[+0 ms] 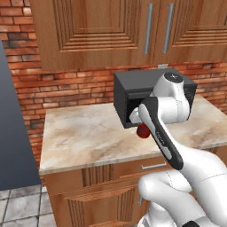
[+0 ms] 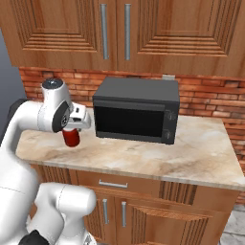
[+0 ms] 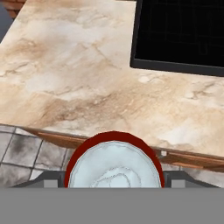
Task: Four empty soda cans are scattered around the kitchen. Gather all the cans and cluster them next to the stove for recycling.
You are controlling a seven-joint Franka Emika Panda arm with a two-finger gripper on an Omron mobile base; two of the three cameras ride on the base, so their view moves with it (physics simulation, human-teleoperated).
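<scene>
Red soda can (image 3: 114,162), silver top facing the hand camera, clamped between the gripper (image 2: 72,128) fingers and held clear above the beige marbled counter (image 2: 143,155), near its front edge. Black microwave (image 2: 136,110) just beside, on the counter against the red brick wall (image 1: 66,84). Wooden cabinets (image 2: 119,33) overhead; grey tile floor (image 3: 26,155) below.

Even, bright, shadowless rendered light throughout; the counter (image 1: 88,133) and cabinets (image 2: 124,33) show flat, slightly soft textures, the microwave (image 2: 136,110) front is uniformly dark without glare, and the can (image 3: 114,164) top nearest the hand camera looks blurred
</scene>
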